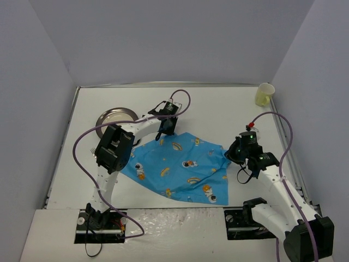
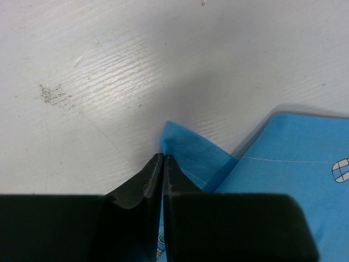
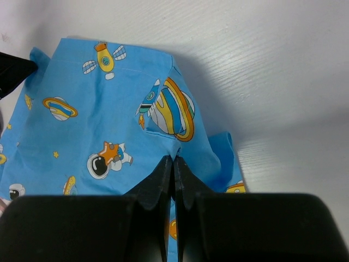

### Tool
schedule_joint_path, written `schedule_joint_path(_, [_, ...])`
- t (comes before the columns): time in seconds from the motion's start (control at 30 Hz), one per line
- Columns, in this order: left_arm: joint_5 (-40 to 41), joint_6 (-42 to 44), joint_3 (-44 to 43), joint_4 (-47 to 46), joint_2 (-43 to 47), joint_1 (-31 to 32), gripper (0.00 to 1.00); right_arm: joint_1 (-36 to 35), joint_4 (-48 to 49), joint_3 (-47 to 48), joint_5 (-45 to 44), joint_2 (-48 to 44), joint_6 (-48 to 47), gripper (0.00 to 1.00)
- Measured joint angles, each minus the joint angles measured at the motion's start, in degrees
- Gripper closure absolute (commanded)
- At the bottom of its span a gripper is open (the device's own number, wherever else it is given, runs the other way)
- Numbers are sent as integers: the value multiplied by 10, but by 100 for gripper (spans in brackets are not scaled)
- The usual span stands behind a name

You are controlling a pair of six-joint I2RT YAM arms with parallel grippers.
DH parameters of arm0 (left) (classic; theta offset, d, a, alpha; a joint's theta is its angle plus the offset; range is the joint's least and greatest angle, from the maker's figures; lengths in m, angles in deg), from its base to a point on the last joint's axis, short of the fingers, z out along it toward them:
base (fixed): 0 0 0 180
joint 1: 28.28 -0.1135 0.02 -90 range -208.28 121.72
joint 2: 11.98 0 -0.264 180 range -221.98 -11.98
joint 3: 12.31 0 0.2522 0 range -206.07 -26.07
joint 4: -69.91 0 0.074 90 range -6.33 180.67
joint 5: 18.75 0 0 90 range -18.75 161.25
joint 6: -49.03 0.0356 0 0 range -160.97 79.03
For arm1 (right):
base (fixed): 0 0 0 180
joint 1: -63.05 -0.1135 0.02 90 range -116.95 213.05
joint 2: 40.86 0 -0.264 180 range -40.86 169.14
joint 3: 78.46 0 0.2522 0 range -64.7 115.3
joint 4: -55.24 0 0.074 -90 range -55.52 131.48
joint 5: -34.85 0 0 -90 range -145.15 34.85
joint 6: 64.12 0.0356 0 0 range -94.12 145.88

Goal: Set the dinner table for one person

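A blue astronaut-print cloth lies partly spread on the white dinner table. My left gripper is shut on the cloth's far left corner; in the left wrist view the jaws pinch the blue corner just above the tabletop. My right gripper is shut on the cloth's right edge; in the right wrist view the jaws pinch a bunched fold of the cloth. The cloth's right side is rumpled and lifted.
A round metal plate sits on the table at the back left, partly behind my left arm. A pale yellow cup stands at the far right corner. The table's metal rim runs close beside my right arm.
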Motion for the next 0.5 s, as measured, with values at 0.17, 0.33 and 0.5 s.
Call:
schedule_joint_path(0.17, [16,10,-49,47,-12,-5,100,33,-4,6,-2,5,-4,100])
schedule_joint_path(0.33, [40,29,-175,80,-40,-28,100,92,-7,33,-10,35,-13,100])
schedule_joint_path(0.5, [56,50,-311,82,-80,-57,100,149,-6,62,-24,79,-21,100])
